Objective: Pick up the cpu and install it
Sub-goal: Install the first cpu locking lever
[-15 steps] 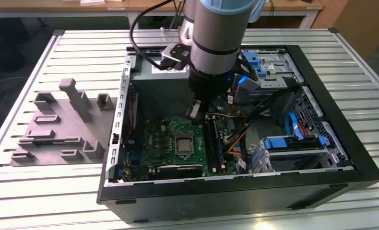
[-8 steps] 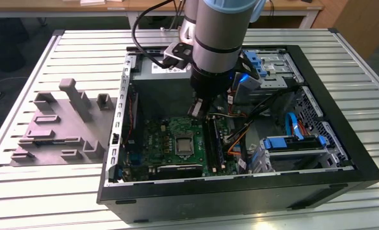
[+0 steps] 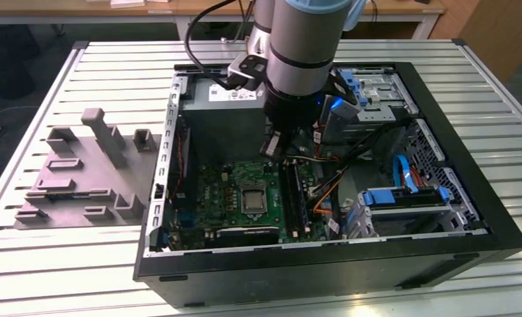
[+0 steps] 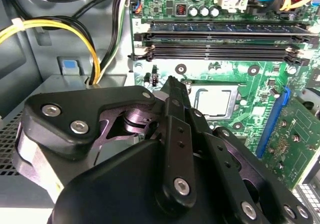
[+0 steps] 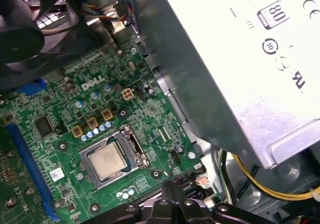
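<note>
Already we find the one cpu (image 5: pixel 106 161) seated in its socket on the motherboard (image 5: pixel 60 114), lower left of centre in the first wrist view. Our single gripper (image 5: pixel 173 186) hangs over the board beside it with its fingers closed together on nothing, so the square chip, with no long axis, lies left of the fingertips at the frame's bottom edge.

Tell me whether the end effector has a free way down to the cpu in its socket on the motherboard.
Probably yes. The cpu lies uncovered in its socket, silvery top exposed, nothing above it. The end effector hangs inside the open computer case, close beside the socket. The memory slots and power supply stand off to the sides.
</note>
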Robot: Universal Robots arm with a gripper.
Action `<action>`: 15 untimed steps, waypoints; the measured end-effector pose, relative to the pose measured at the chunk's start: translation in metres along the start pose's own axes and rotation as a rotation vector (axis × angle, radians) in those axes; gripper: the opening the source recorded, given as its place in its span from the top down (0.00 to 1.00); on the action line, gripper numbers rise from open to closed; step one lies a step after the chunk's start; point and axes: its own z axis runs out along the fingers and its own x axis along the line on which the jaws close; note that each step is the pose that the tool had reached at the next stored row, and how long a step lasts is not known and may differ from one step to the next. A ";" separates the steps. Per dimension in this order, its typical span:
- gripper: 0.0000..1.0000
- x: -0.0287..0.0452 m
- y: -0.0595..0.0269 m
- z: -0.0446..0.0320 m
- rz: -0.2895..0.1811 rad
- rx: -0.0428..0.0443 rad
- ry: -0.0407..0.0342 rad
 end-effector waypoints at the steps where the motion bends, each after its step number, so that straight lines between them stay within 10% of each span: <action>1: 0.89 -0.0007 0.0001 0.0000 0.000 0.0000 0.0001; 15: 0.89 -0.0061 0.0030 0.0007 -0.001 0.0000 0.0000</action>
